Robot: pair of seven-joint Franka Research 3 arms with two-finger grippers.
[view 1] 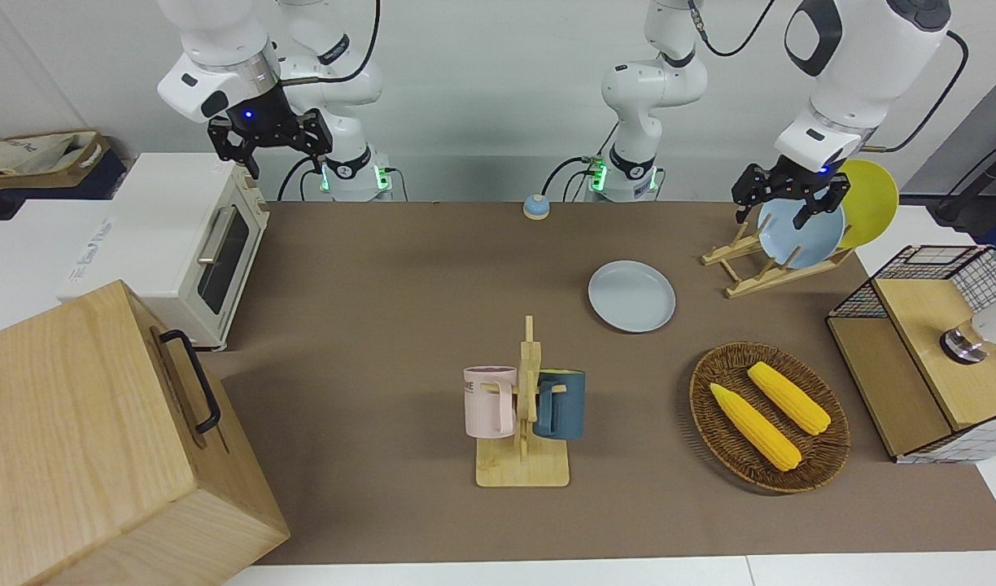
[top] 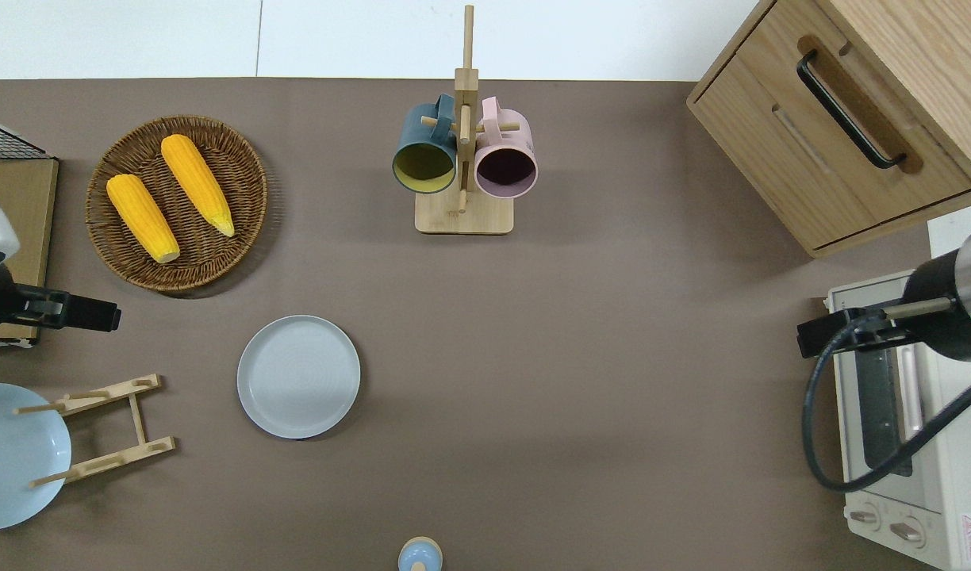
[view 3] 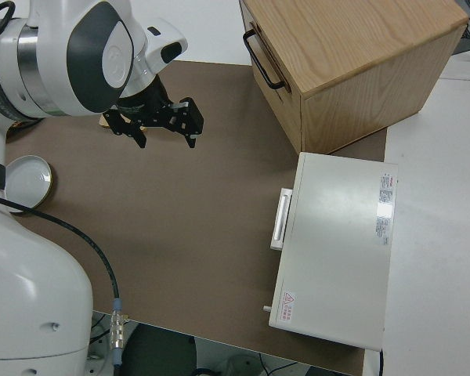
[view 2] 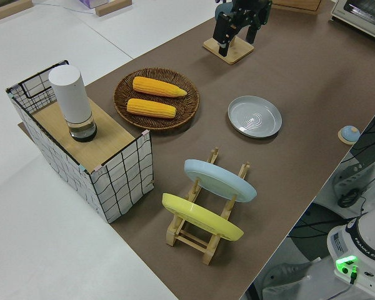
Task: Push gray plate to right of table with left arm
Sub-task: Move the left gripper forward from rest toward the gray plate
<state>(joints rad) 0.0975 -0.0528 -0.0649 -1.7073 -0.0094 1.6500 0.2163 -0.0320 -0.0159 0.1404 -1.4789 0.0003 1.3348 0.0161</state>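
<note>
The gray plate (view 1: 632,295) lies flat on the brown table (view 1: 384,325), between the dish rack and the mug rack; it also shows in the overhead view (top: 298,376), the left side view (view 2: 255,116) and the right side view (view 3: 27,182). My left gripper (view 1: 775,212) is open and empty, up in the air. In the overhead view it (top: 89,313) is over the table's left-arm end, apart from the plate. It also shows in the left side view (view 2: 237,34). My right gripper (view 1: 286,155) is open and empty, and that arm is parked (view 3: 166,139).
A wicker basket (top: 128,262) with two corn cobs lies farther from the robots than the plate. A dish rack (view 1: 758,273) holds a light-blue plate (view 1: 799,236) and a yellow plate (view 1: 872,199). Also here: a mug rack (view 1: 522,464), a wire shelf (view 1: 913,366), a toaster oven (view 1: 172,244), a wooden cabinet (view 1: 83,439) and a bell (view 1: 535,207).
</note>
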